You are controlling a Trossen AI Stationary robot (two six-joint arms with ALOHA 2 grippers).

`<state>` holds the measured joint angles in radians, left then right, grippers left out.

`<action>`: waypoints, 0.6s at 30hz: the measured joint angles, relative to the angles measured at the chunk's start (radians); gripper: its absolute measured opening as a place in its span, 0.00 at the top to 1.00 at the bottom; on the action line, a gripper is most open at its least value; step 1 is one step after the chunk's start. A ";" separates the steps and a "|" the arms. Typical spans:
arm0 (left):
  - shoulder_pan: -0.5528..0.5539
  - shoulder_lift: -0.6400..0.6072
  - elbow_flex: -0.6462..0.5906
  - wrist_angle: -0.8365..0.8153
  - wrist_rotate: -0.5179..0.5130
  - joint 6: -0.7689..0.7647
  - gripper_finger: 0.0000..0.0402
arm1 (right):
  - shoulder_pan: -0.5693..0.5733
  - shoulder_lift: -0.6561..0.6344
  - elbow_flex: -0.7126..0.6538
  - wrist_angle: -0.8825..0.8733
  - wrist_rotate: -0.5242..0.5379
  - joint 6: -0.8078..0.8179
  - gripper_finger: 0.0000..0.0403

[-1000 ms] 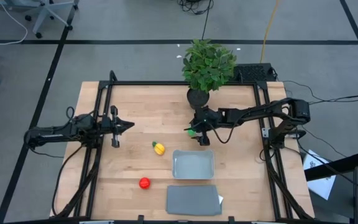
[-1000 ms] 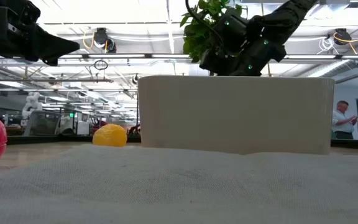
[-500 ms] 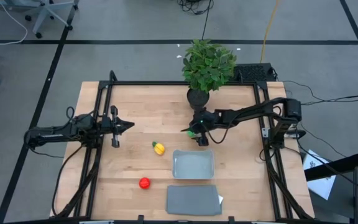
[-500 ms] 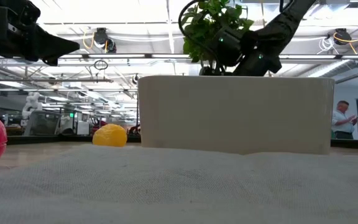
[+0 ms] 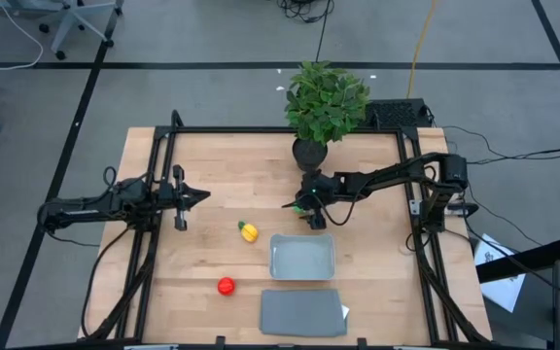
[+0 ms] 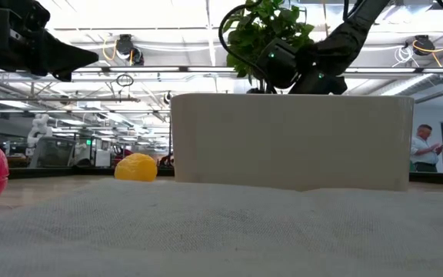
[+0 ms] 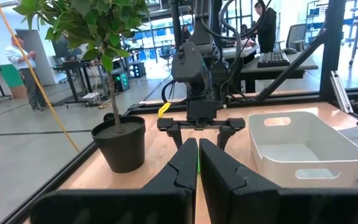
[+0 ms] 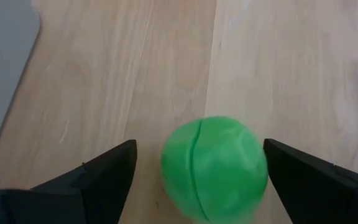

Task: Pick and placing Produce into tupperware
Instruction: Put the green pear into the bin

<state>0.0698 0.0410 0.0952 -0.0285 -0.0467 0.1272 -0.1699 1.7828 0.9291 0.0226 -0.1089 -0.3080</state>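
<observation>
Right tool (image 8: pixel 197 171): low over the counter (image 5: pixel 241 175), just in front of the potted plant (image 5: pixel 324 102); fingers (image 8: pixel 101 174) spread wide, one on each side of the green fruit (image 8: pixel 215 165), not touching it; nothing grasped.
Green fruit: resting on the wood between those spread fingers, near the plant pot, apart from the tupperware (image 5: pixel 302 258).
Left tool (image 5: pixel 202 194): raised over the left part of the counter, well apart from the produce; fingers (image 7: pixel 182 165) clenched together, holding nothing.
Yellow fruit with green tip (image 5: pixel 248 231): lying on the counter just beside the tupperware's left far corner, between the two tools.
Red fruit (image 5: pixel 226 286): on the counter near the front edge, left of the grey cloth (image 5: pixel 302 313).
Tupperware: sitting on the counter between the right tool and the cloth, holding no produce.
Grey cloth: flat on the counter, just in front of the tupperware.
</observation>
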 joint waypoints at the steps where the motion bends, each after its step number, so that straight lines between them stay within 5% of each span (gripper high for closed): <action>1: 0.000 0.000 0.000 -0.001 0.000 0.000 0.95 | 0.000 0.000 0.000 -0.003 0.000 0.000 0.19; 18: 0.000 0.000 0.000 -0.006 0.000 -0.002 0.95 | 0.000 0.000 0.000 -0.002 -0.001 -0.018 0.46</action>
<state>0.0697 0.0410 0.0952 -0.0343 -0.0467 0.1257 -0.1699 1.7828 0.9291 0.0208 -0.1097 -0.3264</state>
